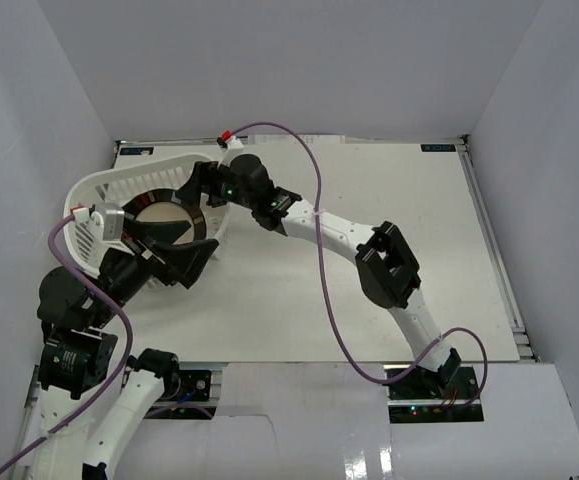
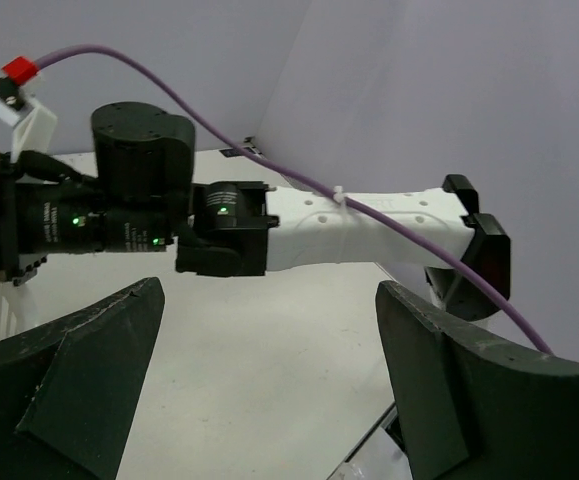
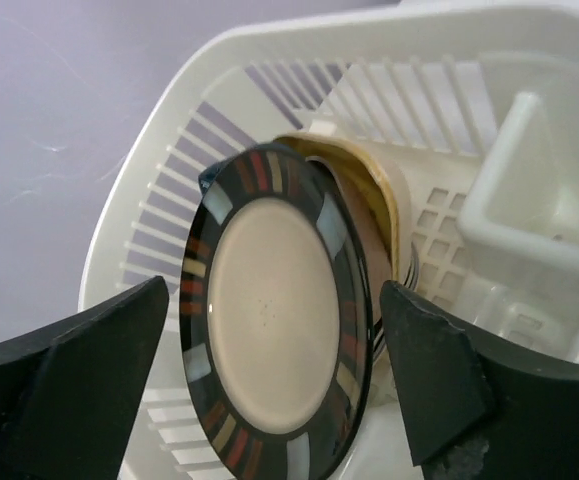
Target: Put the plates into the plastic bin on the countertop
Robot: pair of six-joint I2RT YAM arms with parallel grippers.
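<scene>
- Right gripper [image 3: 271,290]: fingers spread wide, flanking black-rimmed beige plate [image 3: 269,330], gripping nothing.
- Plate stands on edge inside plastic bin [image 3: 299,50].
- Left gripper [image 2: 269,290]: wide apart, empty.

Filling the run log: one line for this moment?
right gripper: open, flanking black-rimmed plate | plate: on edge in plastic bin | left gripper: open, empty

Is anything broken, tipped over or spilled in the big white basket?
Nothing stands out. The round black-rimmed beige plate stands on edge inside the white slotted plastic bin, just in front of other plates, the way dishes sit in a rack. No cracks or spills show.
</scene>
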